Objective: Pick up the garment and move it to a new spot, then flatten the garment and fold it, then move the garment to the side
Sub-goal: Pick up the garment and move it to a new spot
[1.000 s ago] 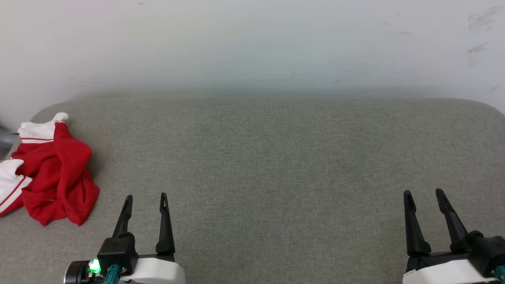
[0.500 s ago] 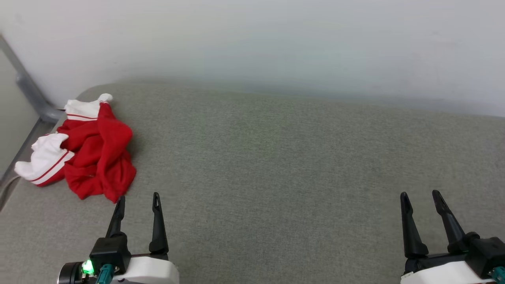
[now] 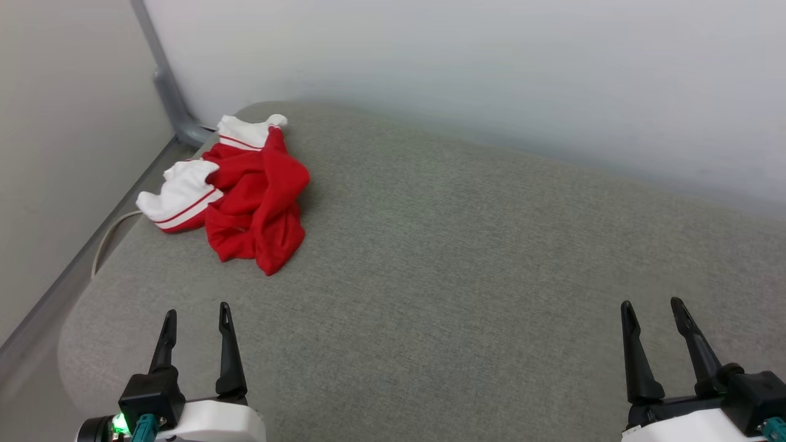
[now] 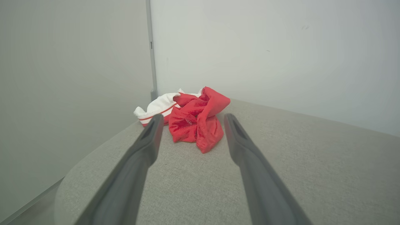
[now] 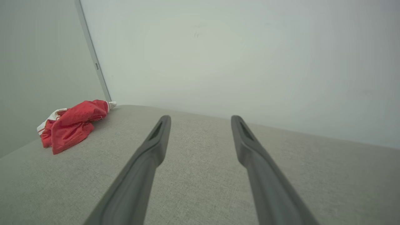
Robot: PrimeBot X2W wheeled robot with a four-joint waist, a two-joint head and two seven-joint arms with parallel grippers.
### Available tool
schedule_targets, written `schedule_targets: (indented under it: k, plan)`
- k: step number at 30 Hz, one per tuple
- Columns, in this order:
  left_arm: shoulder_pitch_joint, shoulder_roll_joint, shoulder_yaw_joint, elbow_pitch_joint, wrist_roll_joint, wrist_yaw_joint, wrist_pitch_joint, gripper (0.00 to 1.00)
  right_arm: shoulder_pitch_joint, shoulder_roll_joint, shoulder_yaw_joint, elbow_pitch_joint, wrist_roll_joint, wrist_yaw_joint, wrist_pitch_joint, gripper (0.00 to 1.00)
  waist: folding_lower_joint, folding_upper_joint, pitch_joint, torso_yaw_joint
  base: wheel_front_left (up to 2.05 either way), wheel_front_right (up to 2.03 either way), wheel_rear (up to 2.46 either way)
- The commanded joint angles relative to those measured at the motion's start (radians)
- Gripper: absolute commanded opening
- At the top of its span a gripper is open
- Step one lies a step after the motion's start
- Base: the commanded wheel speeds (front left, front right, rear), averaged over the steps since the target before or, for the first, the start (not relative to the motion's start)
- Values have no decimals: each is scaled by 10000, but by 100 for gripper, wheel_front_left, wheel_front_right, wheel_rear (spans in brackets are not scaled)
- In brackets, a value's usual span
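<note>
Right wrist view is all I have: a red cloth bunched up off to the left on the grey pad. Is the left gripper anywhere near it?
Observer: No. In the head view the left gripper hangs open, short of the garment, with bare pad between them.
Operator: Is it lined up, at least?
Observer: Yes. The left wrist view frames the garment between that gripper's fingers, straight ahead.
Operator: I barely see any white on it. Is there more?
Observer: Two white sleeves with red stripes, on the side toward the pad's left edge.
</note>
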Motion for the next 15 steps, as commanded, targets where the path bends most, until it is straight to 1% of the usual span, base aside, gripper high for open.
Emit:
schedule_targets:
  k: [1,9,15]
  plan:
    - [49,9,55,-3,-51,-17,-28,100,72,8,30,-19,-39,-7,-23,100,0,0,-32,394,0,0,0]
    - [125,9,208,1,-74,-97,-28,100,81,8,50,-17,-68,-7,-25,100,0,0,-1,1133,0,0,0]
    - [57,9,339,25,-69,-202,-28,100,-19,8,124,-15,-152,-7,-25,100,0,0,66,1252,0,0,0]
